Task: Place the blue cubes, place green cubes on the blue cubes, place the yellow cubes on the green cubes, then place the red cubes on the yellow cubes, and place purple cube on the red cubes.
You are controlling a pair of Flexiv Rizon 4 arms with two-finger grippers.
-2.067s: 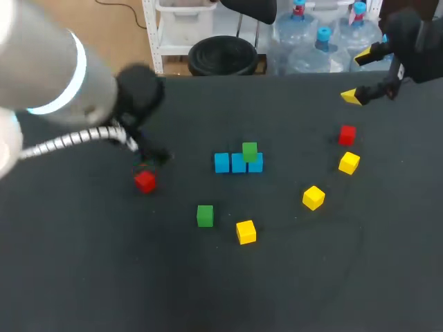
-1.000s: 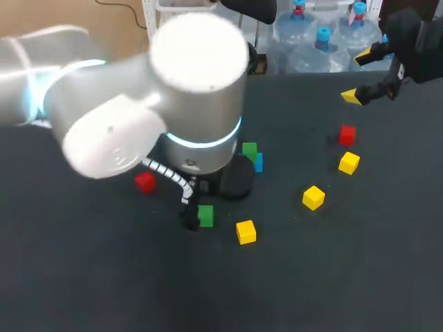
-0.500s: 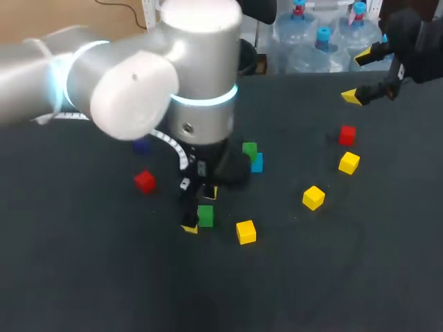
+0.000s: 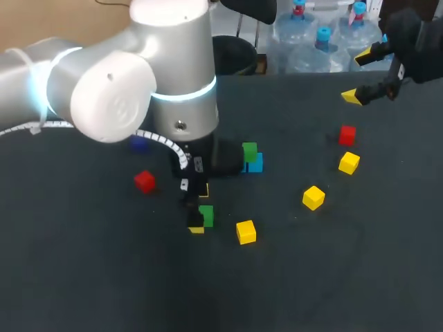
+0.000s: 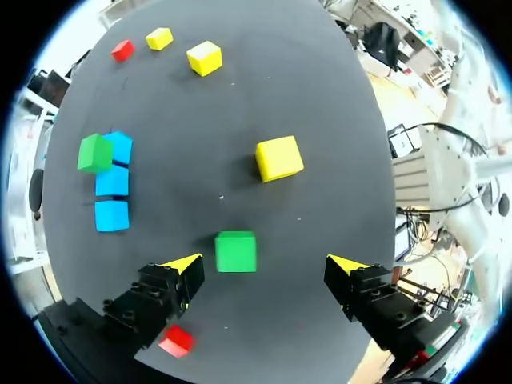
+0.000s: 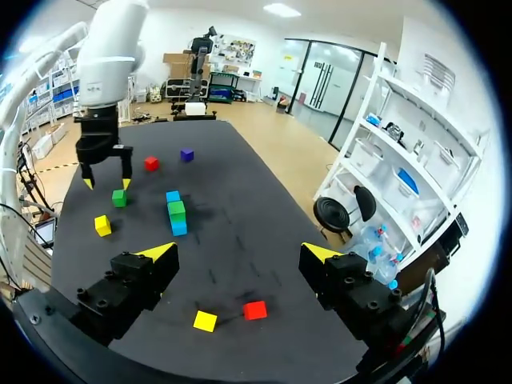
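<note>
Over the loose green cube (image 5: pixel 236 251), the left gripper (image 5: pixel 264 264) hovers with jaws spread wide; the right gripper (image 6: pixel 238 250) hangs open too, above the table (image 4: pixel 346 277) at its far corner.

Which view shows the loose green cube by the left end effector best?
Left wrist view: the loose green cube lies unobstructed ahead of the open left end effector. Head view has it partly behind that end effector; right wrist view shows it tiny, far off.
</note>
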